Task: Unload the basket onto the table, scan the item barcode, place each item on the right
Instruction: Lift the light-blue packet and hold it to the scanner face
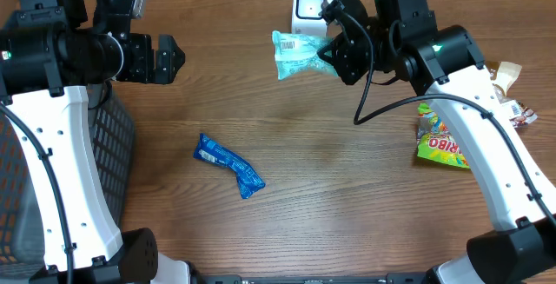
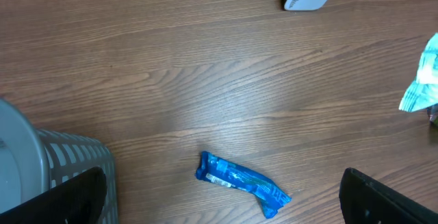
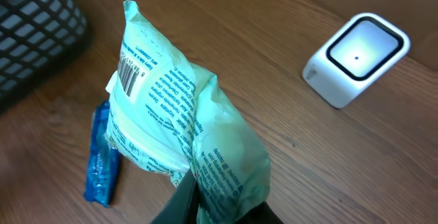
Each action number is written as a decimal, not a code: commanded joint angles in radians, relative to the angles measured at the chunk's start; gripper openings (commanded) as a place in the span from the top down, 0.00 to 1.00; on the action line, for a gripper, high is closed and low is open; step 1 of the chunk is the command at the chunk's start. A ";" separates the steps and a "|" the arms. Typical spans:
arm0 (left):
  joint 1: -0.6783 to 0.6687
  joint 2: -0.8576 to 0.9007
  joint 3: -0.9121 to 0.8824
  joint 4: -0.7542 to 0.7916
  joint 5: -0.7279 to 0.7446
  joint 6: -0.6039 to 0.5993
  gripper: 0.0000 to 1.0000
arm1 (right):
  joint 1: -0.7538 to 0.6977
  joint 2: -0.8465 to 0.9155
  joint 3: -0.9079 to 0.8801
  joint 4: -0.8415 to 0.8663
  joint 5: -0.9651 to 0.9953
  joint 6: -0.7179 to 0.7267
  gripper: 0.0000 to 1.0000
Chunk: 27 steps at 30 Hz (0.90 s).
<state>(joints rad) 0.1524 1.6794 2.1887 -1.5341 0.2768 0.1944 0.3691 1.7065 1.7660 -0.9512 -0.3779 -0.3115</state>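
My right gripper (image 1: 333,54) is shut on a pale green packet (image 1: 298,55), held in the air just in front of the white scanner (image 1: 307,4) at the back of the table. The right wrist view has the packet (image 3: 179,125) rising from between my fingers, its barcode (image 3: 128,79) at the upper left facing the camera, and the scanner (image 3: 356,58) to the upper right with its window lit. My left gripper (image 1: 167,61) hangs open at the far left, above the table, with nothing between its fingers (image 2: 383,200).
A blue wrapped bar (image 1: 229,165) lies mid-table, also the blue bar (image 2: 243,190) below my left gripper. A dark mesh basket (image 1: 111,158) stands at the left edge. A green gummy bag (image 1: 440,143) and small snack packets (image 1: 511,93) lie at the right.
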 commanded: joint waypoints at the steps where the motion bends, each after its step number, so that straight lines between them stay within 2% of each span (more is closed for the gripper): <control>1: -0.002 0.001 0.019 0.001 0.011 0.008 0.00 | 0.000 -0.020 0.010 0.011 0.023 -0.011 0.94; 8: -0.002 0.001 0.019 0.001 0.011 0.008 0.00 | 0.006 0.017 0.007 0.079 0.067 0.005 0.96; 10: -0.002 0.001 0.019 0.001 0.011 0.008 0.00 | 0.013 0.058 0.007 0.119 0.165 0.033 0.96; 12: -0.002 0.001 0.019 0.001 0.011 0.008 0.00 | 0.018 0.108 0.007 0.211 0.356 0.124 0.96; 16: -0.002 0.001 0.019 0.001 0.011 0.008 0.00 | 0.018 0.173 0.007 0.402 0.672 0.136 0.96; 20: -0.002 0.001 0.019 0.001 0.011 0.008 0.00 | 0.018 0.224 0.007 0.605 0.900 -0.002 0.96; 21: -0.002 0.001 0.019 0.001 0.011 0.008 0.00 | 0.018 0.256 0.007 0.705 0.970 -0.105 0.96; 27: -0.002 0.001 0.019 0.001 0.011 0.008 0.00 | 0.043 0.388 0.007 0.946 1.065 -0.450 0.96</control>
<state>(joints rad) 0.1524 1.6798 2.1891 -1.5341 0.2768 0.1944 0.3889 2.0266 1.7607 -0.0643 0.5831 -0.5381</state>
